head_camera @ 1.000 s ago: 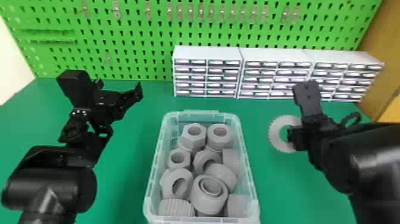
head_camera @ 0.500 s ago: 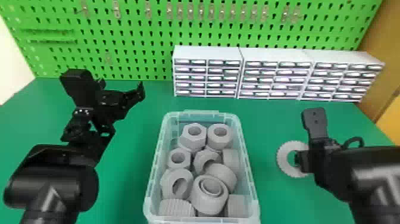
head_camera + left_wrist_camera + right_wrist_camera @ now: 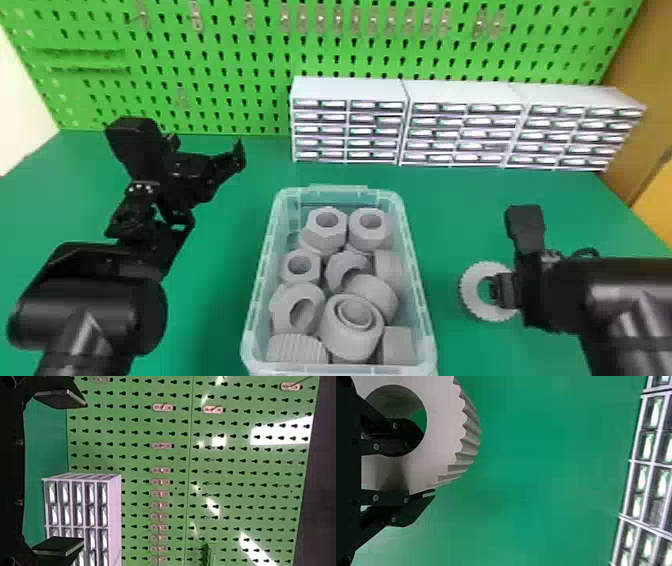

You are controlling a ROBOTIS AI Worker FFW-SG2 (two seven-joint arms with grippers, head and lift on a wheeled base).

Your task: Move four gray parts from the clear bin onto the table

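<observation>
The clear bin [image 3: 257,300] stands mid-table holding several gray parts, among them a hex nut [image 3: 325,240] and a round nut [image 3: 352,337]. To its right my right gripper [image 3: 502,291] is shut on a toothed gray ring [image 3: 468,290]. In the right wrist view one finger of this gripper [image 3: 428,464] passes through the hole of the gray ring [image 3: 443,423], the other lies at its toothed edge. I cannot tell whether the ring touches the table. My left gripper [image 3: 202,167] is parked left of the bin; in its wrist view the left gripper [image 3: 82,472] is open and holds nothing.
White drawer cabinets [image 3: 350,90] line the back of the green table [image 3: 225,300], in front of a green pegboard [image 3: 225,85]. A wooden panel [image 3: 635,95] borders the right side.
The right gripper has come nearer to the robot with the toothed ring in it, the ring now farther down in the head view. The left arm has barely shifted.
</observation>
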